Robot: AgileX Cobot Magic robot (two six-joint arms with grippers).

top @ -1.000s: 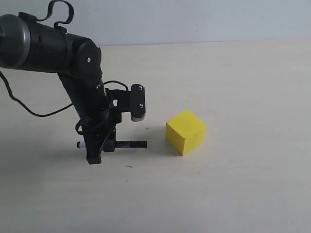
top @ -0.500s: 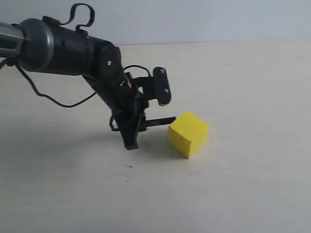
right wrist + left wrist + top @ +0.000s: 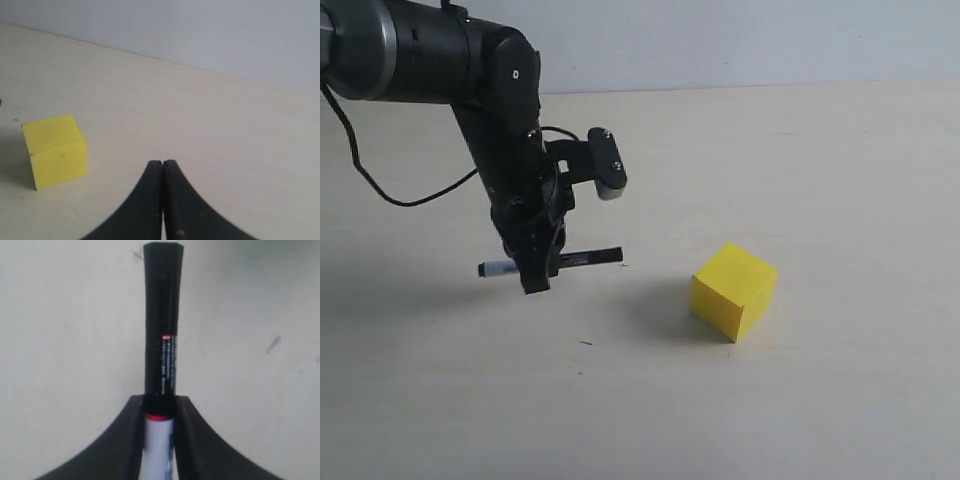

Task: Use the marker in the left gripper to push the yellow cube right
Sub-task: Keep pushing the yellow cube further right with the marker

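The yellow cube rests on the pale table, right of centre; it shows too in the right wrist view as the yellow cube. My left gripper is shut on the marker, which lies level with its black end pointing right, a clear gap short of the cube. In the left wrist view the marker juts out from between the left gripper, its white barrel clamped by the jaws. My right gripper is shut on nothing and stands off to the cube's side; the exterior view does not show it.
The left arm's black cable trails over the table at the far left. A grey wall runs along the table's far edge. Small dark specks mark the table near the front.
The cube has slid right and a little nearer. My left gripper, after pressing the marker against the cube, has drawn back left and risen, leaving a gap.
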